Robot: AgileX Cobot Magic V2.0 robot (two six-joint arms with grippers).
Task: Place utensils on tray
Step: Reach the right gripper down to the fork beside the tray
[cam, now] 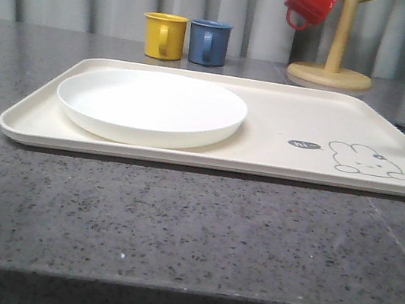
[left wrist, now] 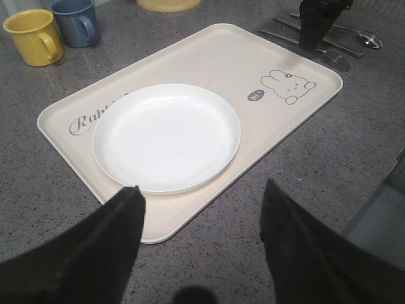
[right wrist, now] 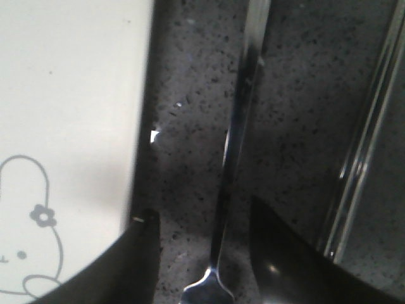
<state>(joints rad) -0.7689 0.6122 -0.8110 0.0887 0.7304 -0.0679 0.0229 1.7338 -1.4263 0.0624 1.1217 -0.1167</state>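
A slim shiny fork (right wrist: 235, 164), blurred, is lying between the right gripper's (right wrist: 202, 253) parted, empty fingers, beside the cream rabbit-printed tray (right wrist: 69, 114). The left gripper (left wrist: 201, 218) is hovering open, empty.

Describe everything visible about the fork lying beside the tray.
The fork is slim, shiny silver metal with a long, narrow, reflective handle. It lies flat on the speckled grey countertop, just off the edge of the cream tray near the rabbit drawing, running roughly parallel to that edge without touching it. The right gripper is open, one finger on each side of the handle near where it widens, neither visibly touching it. The tines are hard to make out.
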